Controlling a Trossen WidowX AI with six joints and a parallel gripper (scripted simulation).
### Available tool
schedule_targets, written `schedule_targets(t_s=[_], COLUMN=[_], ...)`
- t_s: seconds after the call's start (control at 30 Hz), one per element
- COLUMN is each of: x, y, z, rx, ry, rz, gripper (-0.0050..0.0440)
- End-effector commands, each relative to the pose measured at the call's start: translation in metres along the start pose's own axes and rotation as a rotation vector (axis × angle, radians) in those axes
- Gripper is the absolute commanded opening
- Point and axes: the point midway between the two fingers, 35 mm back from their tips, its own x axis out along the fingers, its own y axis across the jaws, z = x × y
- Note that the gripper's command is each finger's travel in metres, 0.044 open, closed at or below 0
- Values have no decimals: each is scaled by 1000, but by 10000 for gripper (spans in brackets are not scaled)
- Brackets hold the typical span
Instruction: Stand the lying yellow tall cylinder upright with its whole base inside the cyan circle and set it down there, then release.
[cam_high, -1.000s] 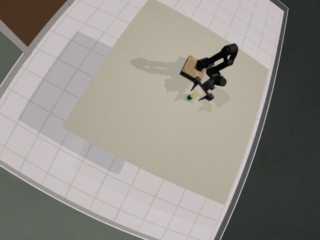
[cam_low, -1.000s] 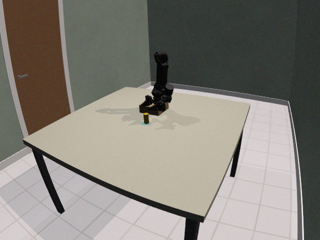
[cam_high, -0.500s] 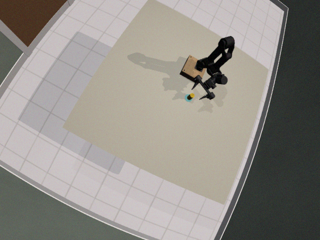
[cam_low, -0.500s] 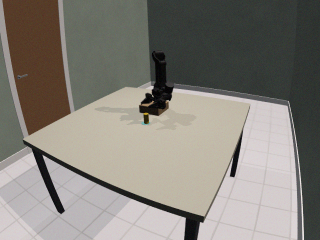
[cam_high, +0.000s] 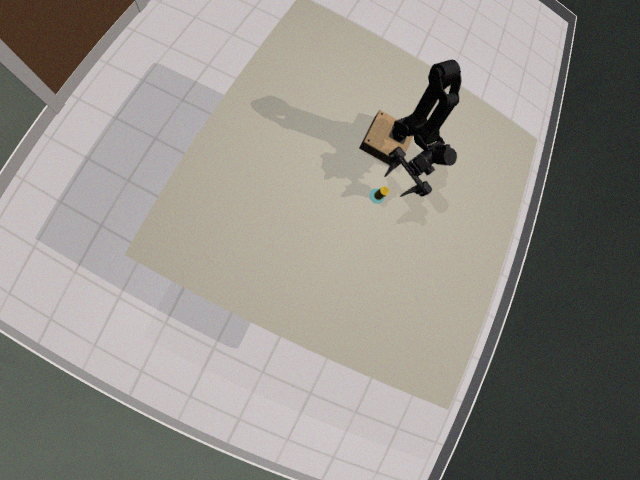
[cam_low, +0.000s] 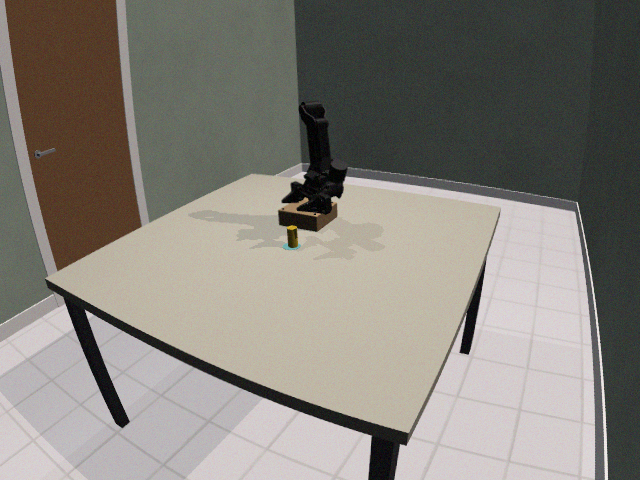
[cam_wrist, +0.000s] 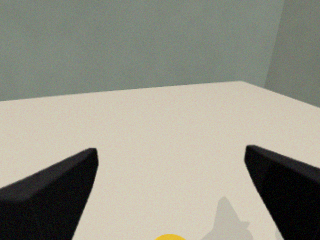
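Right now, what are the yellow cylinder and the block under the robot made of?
The yellow cylinder looks like smooth matte plastic or painted wood: its colour is even, with no grain or glint. The base block looks like wood: tan top, darker brown sides. The black fingers look like matte plastic, though that is uncertain.

Beige table (cam_low: 217, 330) — brown door (cam_low: 72, 129) behind
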Motion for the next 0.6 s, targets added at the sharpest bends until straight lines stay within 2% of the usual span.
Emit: schedule_targets(t_s=[0.0, 0.33, 0.57], x=[-3, -4, 12], y=[-2, -5, 18], z=[4, 4, 7], rx=[-9, -38, -73], ry=[6, 10, 89], rz=[1, 3, 31], gripper=[400, 400, 400])
